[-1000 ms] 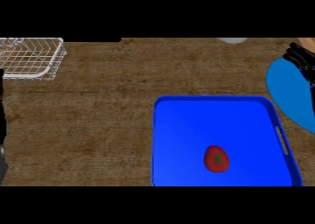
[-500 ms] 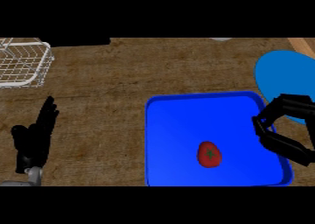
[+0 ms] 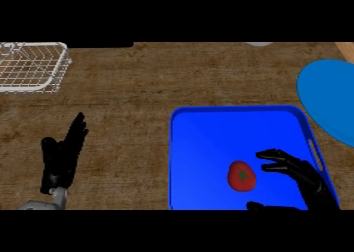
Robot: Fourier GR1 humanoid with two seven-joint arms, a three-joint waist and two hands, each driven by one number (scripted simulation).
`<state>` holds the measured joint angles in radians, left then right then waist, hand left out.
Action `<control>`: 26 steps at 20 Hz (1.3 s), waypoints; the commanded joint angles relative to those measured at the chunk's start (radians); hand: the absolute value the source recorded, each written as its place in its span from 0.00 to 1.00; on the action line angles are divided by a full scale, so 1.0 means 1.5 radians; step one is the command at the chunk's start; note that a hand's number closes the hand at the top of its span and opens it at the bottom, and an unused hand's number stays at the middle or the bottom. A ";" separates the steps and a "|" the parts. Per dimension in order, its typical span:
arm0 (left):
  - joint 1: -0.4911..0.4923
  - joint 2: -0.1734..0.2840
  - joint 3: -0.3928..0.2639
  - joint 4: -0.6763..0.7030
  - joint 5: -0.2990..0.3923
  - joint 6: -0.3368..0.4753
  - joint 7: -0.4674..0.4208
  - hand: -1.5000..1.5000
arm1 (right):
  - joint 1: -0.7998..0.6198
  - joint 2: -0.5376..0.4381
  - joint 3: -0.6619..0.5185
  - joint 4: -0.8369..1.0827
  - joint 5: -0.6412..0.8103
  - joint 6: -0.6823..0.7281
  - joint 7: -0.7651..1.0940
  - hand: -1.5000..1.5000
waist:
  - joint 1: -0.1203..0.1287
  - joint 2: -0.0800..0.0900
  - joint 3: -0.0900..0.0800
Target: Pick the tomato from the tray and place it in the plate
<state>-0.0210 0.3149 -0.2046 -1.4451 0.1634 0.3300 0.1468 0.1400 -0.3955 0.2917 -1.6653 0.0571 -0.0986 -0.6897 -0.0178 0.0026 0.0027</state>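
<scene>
Table (image 3: 136, 98): wood-grain, carrying everything I worked with that afternoon.
Tray (image 3: 209, 147): blue, rimmed, holding only the tomato near its front middle.
Plate (image 3: 332, 98): blue, at the right edge, nothing on it.
Wire basket (image 3: 27, 66): far left corner, seemingly bare.
Right robot hand (image 3: 300, 174): over the tray, fingers spread apart, just beside the tomato, holding nothing.
Left robot hand (image 3: 62, 155): resting open on the left, fingers up.
Tomato (image 3: 242, 175): red, lying in the tray, ungrasped.
Risk: I judged the round fruit could roll away if my fingers nudged it before closing.
</scene>
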 commanded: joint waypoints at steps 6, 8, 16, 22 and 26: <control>0.002 -0.003 -0.018 -0.043 -0.028 0.018 0.050 0.50 | 0.039 -0.112 -0.002 -0.059 0.244 -0.092 0.101 0.00 | 0.006 -0.005 -0.003; 0.001 -0.017 -0.020 -0.022 -0.023 0.006 0.030 0.50 | 0.061 -0.123 0.019 -0.108 0.303 -0.096 0.163 0.00 | 0.003 -0.004 -0.003; 0.010 0.003 -0.005 -0.030 -0.025 -0.020 0.026 0.50 | 0.009 -0.164 0.090 -0.186 0.417 0.088 0.430 0.00 | 0.020 -0.002 -0.003; -0.009 -0.018 0.008 -0.035 -0.024 -0.021 0.057 0.50 | -0.037 -0.144 0.108 -0.239 0.429 0.225 0.560 0.00 | 0.014 -0.002 -0.002; -0.020 -0.055 0.015 0.030 -0.055 -0.022 0.008 0.50 | -0.093 -0.051 0.124 -0.185 0.465 0.250 0.587 0.00 | 0.013 -0.002 -0.002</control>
<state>-0.0516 0.2697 -0.1795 -1.4335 0.1097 0.2959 0.1824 0.0720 -0.5582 0.4543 -1.9580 0.7183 0.2014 0.1019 0.0016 -0.0001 -0.0006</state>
